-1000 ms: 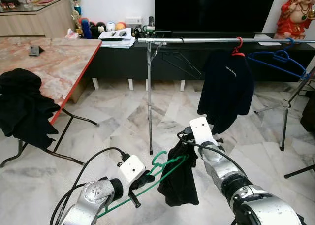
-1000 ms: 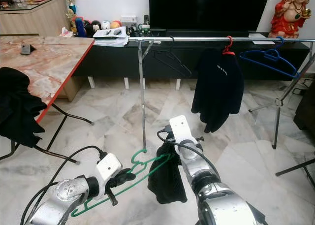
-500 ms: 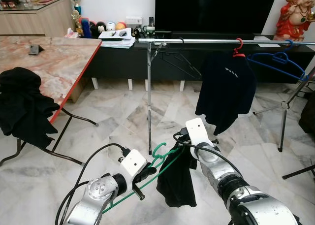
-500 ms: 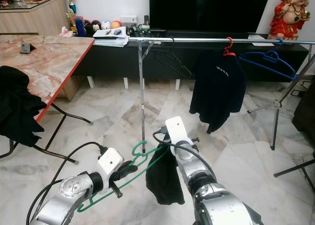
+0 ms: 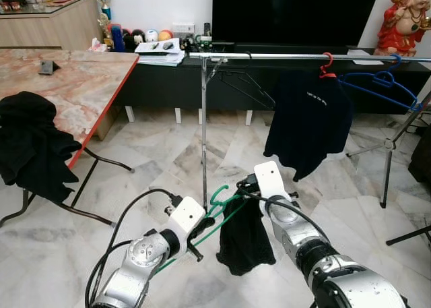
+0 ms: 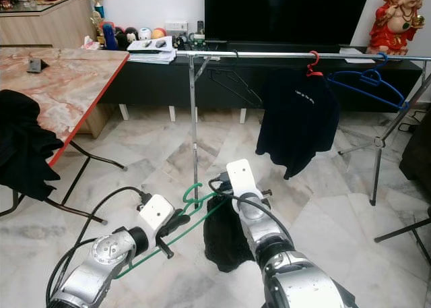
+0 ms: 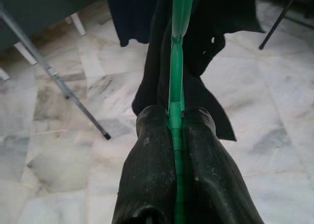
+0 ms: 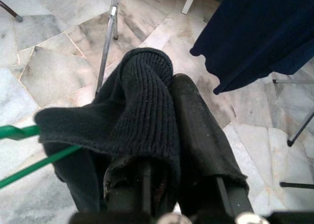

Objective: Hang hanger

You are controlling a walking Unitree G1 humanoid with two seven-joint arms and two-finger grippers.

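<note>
Left gripper (image 7: pixel 175 136) clamps the thin green plastic hanger (image 5: pixel 219 213); right gripper (image 8: pixel 169 94) pinches its black knitted garment (image 5: pixel 244 240). The silver clothes rail (image 5: pixel 283 54) lies ahead, above, crosswise.

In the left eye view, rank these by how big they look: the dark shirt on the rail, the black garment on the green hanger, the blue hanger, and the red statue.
1. Dark shirt on the rail
2. Black garment on the green hanger, though it sits nearer the camera
3. Blue hanger, wide but thin
4. Red statue, partly cut off by the frame edge
</note>
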